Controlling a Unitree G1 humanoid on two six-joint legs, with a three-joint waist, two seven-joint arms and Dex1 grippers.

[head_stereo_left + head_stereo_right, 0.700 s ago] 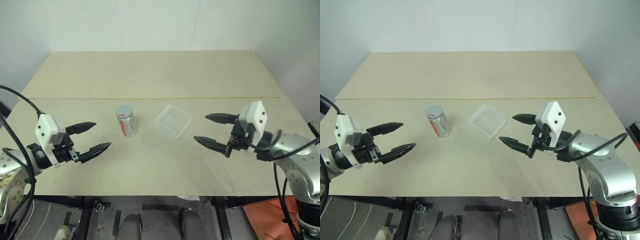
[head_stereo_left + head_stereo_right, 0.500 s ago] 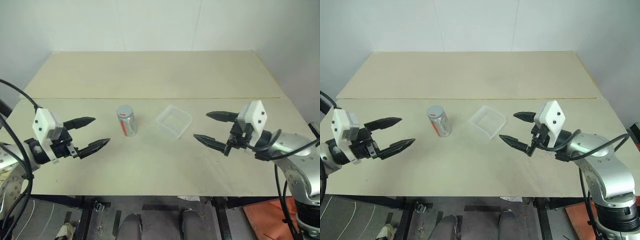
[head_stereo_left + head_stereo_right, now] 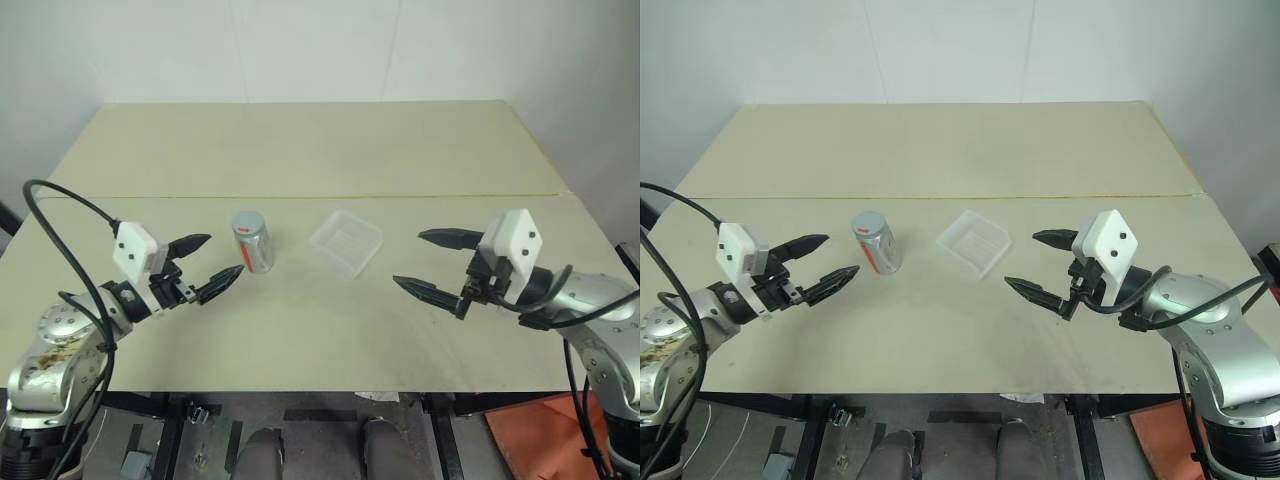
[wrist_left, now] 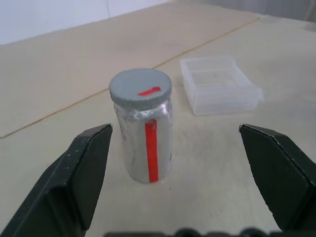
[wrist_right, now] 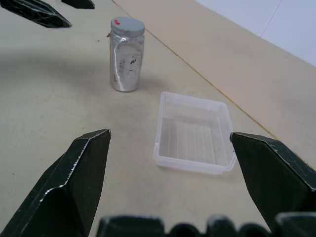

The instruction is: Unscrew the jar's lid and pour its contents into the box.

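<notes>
Both end effectors gape empty, so the left end effector [image 3: 212,265] should close squarely around the upright, capped jar [image 3: 252,242] just beside it on the surface [image 3: 300,330], near the box [image 3: 347,241].

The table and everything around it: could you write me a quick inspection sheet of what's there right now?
Surface: pale beige table, a seam running across it.
Job's things: jar upright, grey lid on; clear box beside it, apart, looks empty.
Clutter: nothing seen.
Grippers: left gripper open, close beside the jar, not touching; right gripper open, near the box, holding nothing.
Cables: black cable looping over the left arm; another by the right arm.
Surroundings: plain white wall behind the table.
</notes>
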